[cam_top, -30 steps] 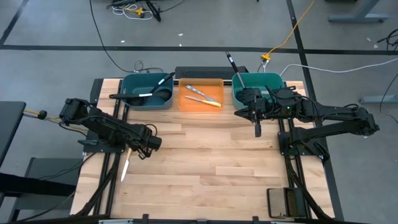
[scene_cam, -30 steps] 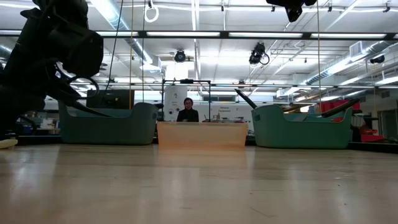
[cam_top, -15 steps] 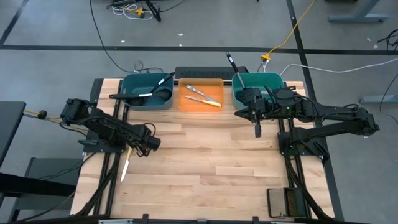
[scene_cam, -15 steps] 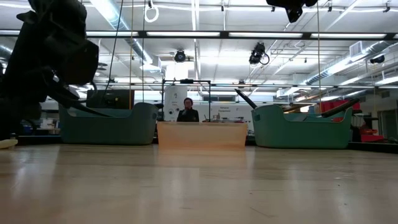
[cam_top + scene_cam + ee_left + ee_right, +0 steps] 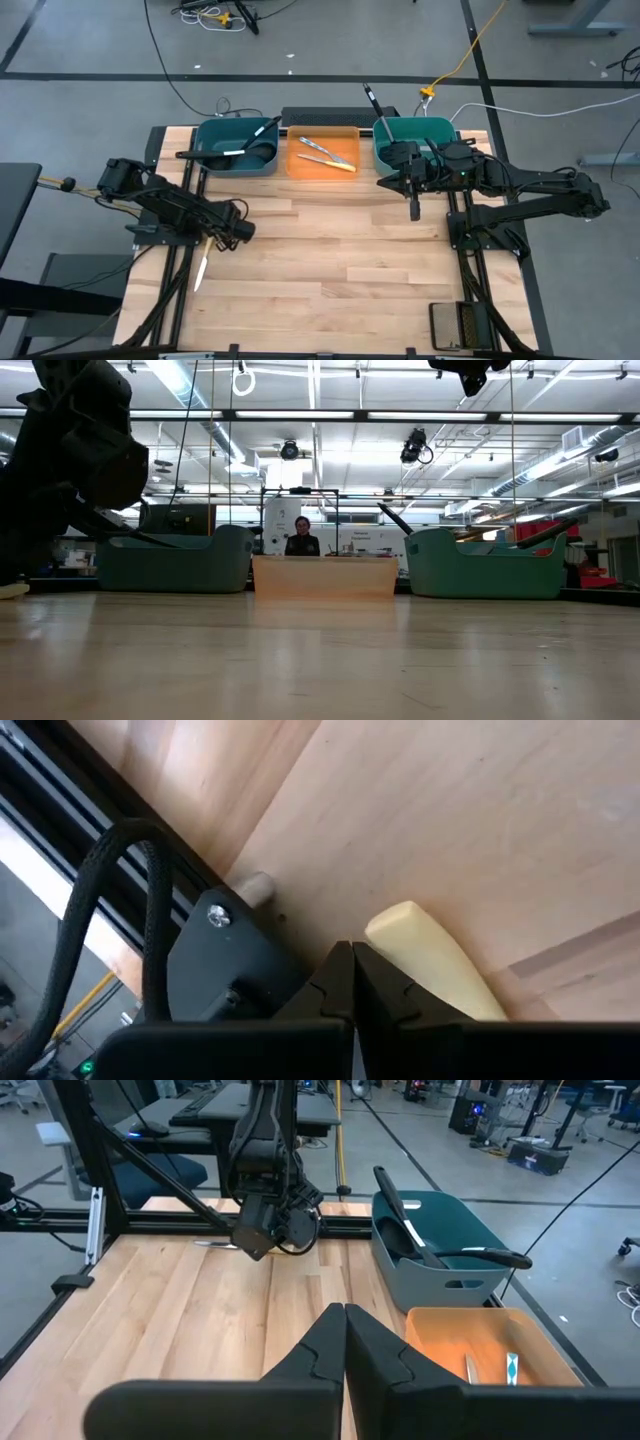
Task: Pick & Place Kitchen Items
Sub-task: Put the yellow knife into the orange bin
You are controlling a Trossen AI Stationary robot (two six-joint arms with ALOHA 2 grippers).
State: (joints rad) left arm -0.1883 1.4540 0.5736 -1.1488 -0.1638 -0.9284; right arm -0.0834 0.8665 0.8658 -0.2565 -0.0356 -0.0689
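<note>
A knife [image 5: 201, 265] with a pale yellow handle [image 5: 430, 960] lies flat near the table's left edge, blade toward the near side. My left gripper [image 5: 225, 238] [image 5: 350, 982] is low over the handle's far end, fingers shut, with the handle just beside them. My right gripper [image 5: 413, 208] [image 5: 345, 1345] hangs shut above the table in front of the right teal bin [image 5: 440, 128], touching nothing. Black ladles and a spatula lie in the left teal bin [image 5: 205, 135]. Two knives [image 5: 327, 153] lie in the orange bin [image 5: 296, 168]. A black utensil [image 5: 372, 100] sticks out of the right teal bin. My left gripper's shut fingers [image 5: 395, 995] stand right against the side of the knife's pale handle, near its rounded end [image 5: 395, 920], slanting down toward the table's left edge. I cannot tell whether they touch it. The knife lies flat on the wood.
The three bins stand in a row along the far edge. Black rails and a cable [image 5: 150, 900] run along the table's left edge close to my left gripper. Bare wood [image 5: 340, 260] spans the middle and near side. A person [image 5: 302, 538] sits in the room beyond.
My left gripper has shifted slightly toward the table's far edge. The knife has stayed where it was, and my right arm has kept still.
</note>
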